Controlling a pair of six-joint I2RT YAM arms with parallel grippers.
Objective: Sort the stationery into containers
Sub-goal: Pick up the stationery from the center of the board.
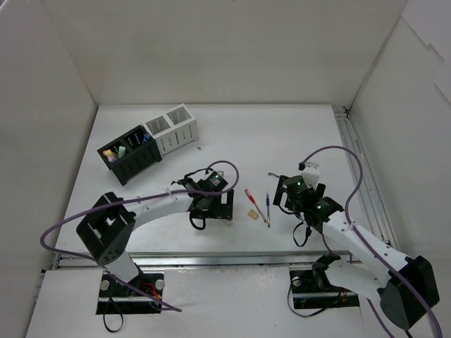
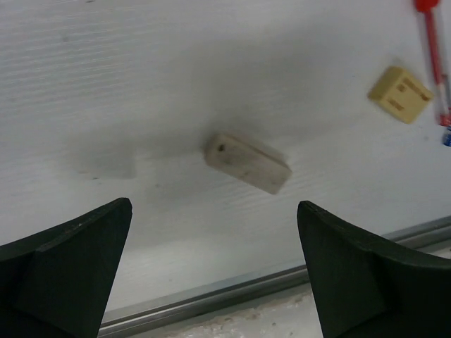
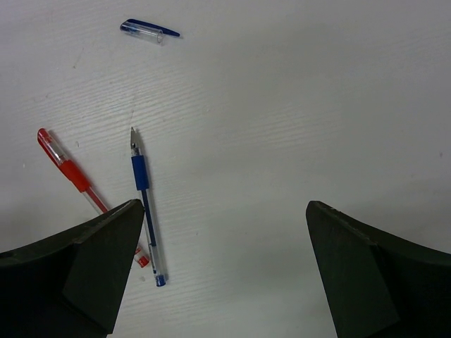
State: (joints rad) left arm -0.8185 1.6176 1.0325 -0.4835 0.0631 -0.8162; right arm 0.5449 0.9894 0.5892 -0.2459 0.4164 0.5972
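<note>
My left gripper [image 2: 215, 267] is open and empty, hovering just short of a pale eraser block [image 2: 248, 163] lying on the table. A tan eraser block [image 2: 400, 94] and a red pen [image 2: 433, 56] lie to its right. My right gripper [image 3: 225, 267] is open and empty over bare table. A blue pen [image 3: 144, 204] and the red pen [image 3: 77, 184] lie by its left finger, with a clear-blue pen cap [image 3: 148, 30] farther off. In the top view the black organiser [image 1: 130, 156], holding coloured items, and the white mesh organiser [image 1: 173, 129] stand at the back left.
In the top view the red pen [image 1: 256, 205], blue pen [image 1: 268, 209] and tan eraser [image 1: 252, 213] lie between the two grippers. A small scrap [image 1: 200, 148] lies near the white organiser. The table's metal front rail [image 2: 246, 292] runs just below my left gripper. White walls enclose the table.
</note>
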